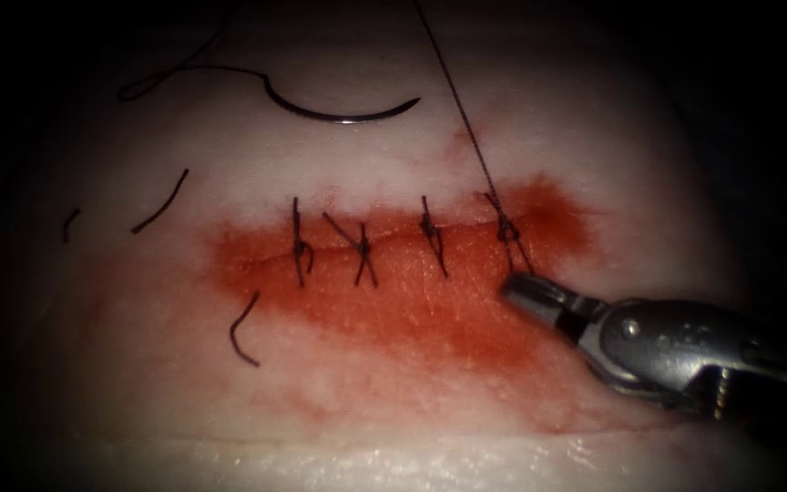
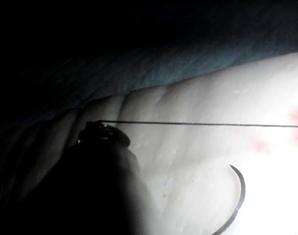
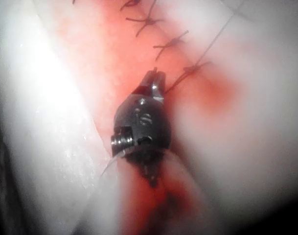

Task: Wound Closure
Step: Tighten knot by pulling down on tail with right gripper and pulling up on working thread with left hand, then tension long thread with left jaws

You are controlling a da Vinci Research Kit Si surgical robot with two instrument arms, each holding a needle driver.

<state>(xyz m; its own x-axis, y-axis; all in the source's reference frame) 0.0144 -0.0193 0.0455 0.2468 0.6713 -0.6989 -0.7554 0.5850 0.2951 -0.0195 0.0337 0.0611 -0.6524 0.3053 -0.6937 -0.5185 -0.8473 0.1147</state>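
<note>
The curved needle (image 1: pixel 343 117) lies free on the tissue (image 1: pixel 594 137), beyond the cut (image 1: pixel 393 232) and outside it, with its thread looping off to the left. It is also in the left wrist view, needle (image 2: pixel 239 196). Neither tool holds it. Several tied stitches cross the cut. From the rightmost knot (image 1: pixel 505 230) a taut thread (image 1: pixel 462 109) runs up and away to my left tool (image 2: pixel 97 126), which is shut on it. My right tool (image 1: pixel 514 290) sits just below that knot, at the cut's right end, shut on the short thread tail; right tool (image 3: pixel 156 81).
Red fluid (image 1: pixel 412 301) stains the tissue around and below the cut. Loose cut ends of thread lie left of the stitches: one (image 1: pixel 161 202) above, one (image 1: pixel 243 330) below, a small one (image 1: pixel 69 223) further left. The tissue's front edge (image 1: pixel 393 451) runs below.
</note>
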